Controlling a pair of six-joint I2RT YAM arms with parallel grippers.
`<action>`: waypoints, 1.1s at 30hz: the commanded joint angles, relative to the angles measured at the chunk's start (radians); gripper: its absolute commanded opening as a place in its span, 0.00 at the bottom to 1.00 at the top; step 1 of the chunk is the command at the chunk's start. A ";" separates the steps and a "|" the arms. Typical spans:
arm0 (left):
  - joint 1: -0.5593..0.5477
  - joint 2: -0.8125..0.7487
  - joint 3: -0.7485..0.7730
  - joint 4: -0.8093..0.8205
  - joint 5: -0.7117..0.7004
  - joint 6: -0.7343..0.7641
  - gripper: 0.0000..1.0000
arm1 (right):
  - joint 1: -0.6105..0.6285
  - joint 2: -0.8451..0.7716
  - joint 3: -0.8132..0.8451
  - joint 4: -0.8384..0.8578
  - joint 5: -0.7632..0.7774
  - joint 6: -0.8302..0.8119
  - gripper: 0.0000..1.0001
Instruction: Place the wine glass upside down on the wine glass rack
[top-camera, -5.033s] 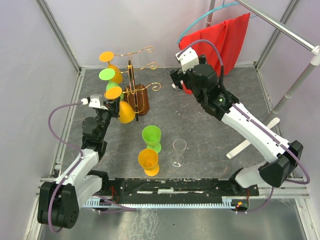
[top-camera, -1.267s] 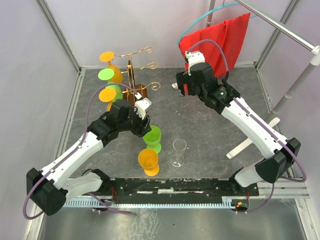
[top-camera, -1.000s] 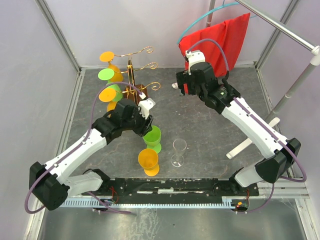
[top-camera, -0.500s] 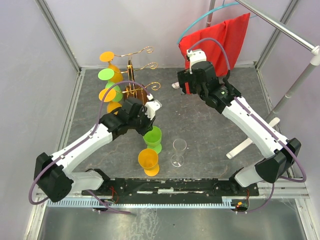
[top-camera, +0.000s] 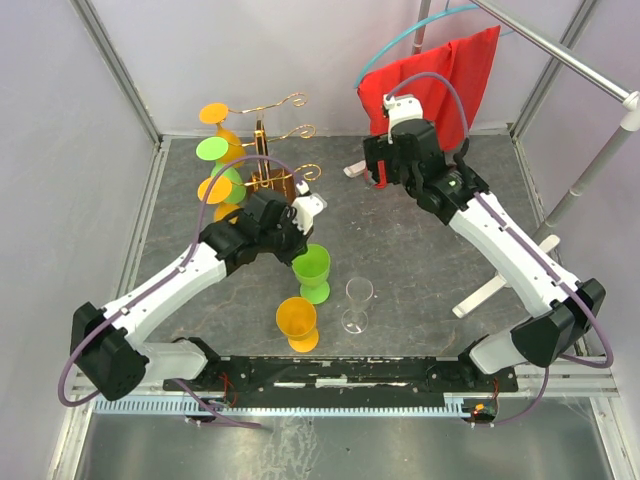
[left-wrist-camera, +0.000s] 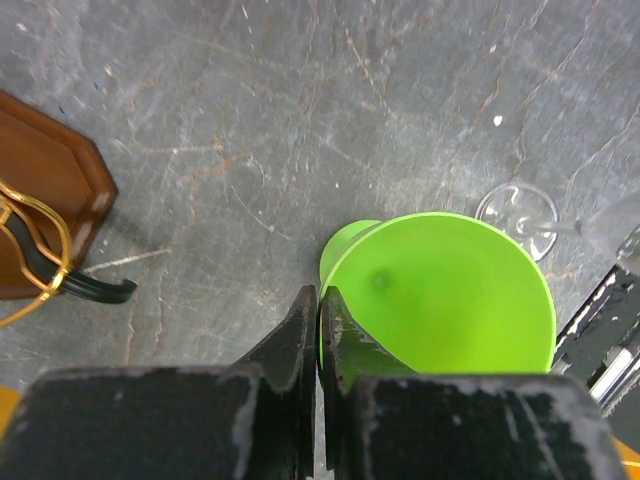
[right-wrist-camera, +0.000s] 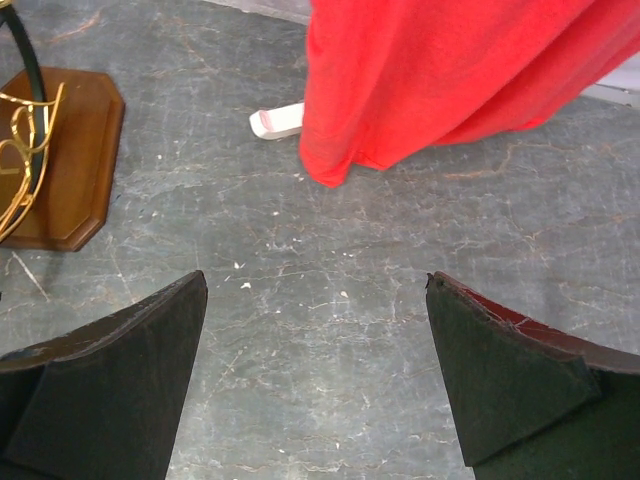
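The wine glass rack (top-camera: 272, 186) stands at the back left, with a brown wooden base and gold wire arms; several orange and green glasses hang upside down on its left side. Its base also shows in the left wrist view (left-wrist-camera: 40, 200) and the right wrist view (right-wrist-camera: 70, 160). A green wine glass (top-camera: 312, 270) stands upright at mid-table. My left gripper (top-camera: 301, 252) is shut on the back left rim of this green glass (left-wrist-camera: 440, 300). An orange glass (top-camera: 296, 322) and a clear glass (top-camera: 357, 303) stand upright nearer the front. My right gripper (top-camera: 378, 176) is open and empty above the table at the back.
A red cloth (top-camera: 440, 70) hangs from a rail at the back right, and its lower edge shows in the right wrist view (right-wrist-camera: 450, 80). A white stand foot (top-camera: 490, 290) and a slanted metal pole (top-camera: 585, 170) are at the right. The clear glass's base (left-wrist-camera: 517, 210) lies just right of the green glass.
My left arm has swung right from the rack to the green glass and closed on its rim; the glass has shifted slightly right. My right gripper has drifted a little to the right.
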 joint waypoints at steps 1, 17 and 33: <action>-0.005 -0.027 0.113 0.071 0.007 0.036 0.03 | -0.054 -0.052 0.047 0.002 -0.004 0.041 0.98; -0.006 -0.079 0.536 0.149 0.140 0.148 0.03 | -0.159 -0.090 0.113 0.007 -0.189 0.223 0.99; -0.006 -0.053 0.101 1.168 -0.102 0.390 0.03 | -0.218 -0.156 0.105 0.297 -0.562 0.729 1.00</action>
